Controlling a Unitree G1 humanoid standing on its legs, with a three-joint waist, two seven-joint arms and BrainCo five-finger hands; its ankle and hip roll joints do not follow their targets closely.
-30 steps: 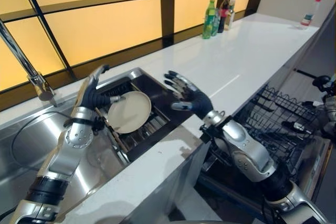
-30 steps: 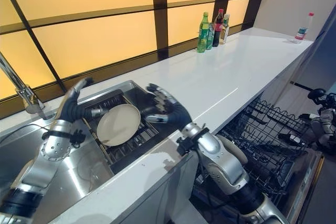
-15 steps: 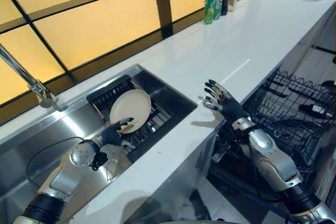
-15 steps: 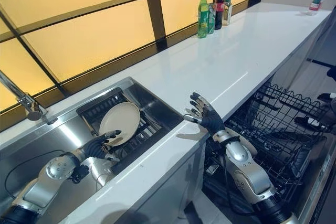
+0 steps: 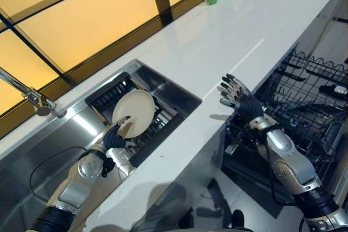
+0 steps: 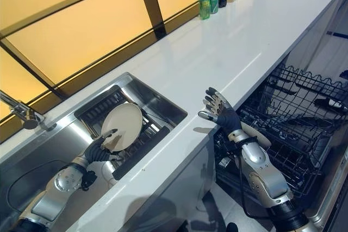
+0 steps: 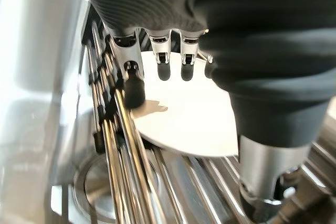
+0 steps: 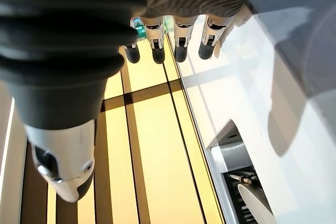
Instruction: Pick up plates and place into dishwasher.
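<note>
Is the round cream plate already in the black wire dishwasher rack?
No, the round cream plate leans in the dark rack in the steel sink, by the left hand.

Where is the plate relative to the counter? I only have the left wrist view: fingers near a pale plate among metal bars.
Observer: The plate stands tilted in a rack inside the sink, below the white counter.
Operator: Is the left hand holding it?
Observer: The left hand reaches at its lower edge, fingers straight, not curled round it.
Operator: And the right hand?
Observer: The right hand is open above the counter's front edge, beside the open dishwasher rack.
</note>
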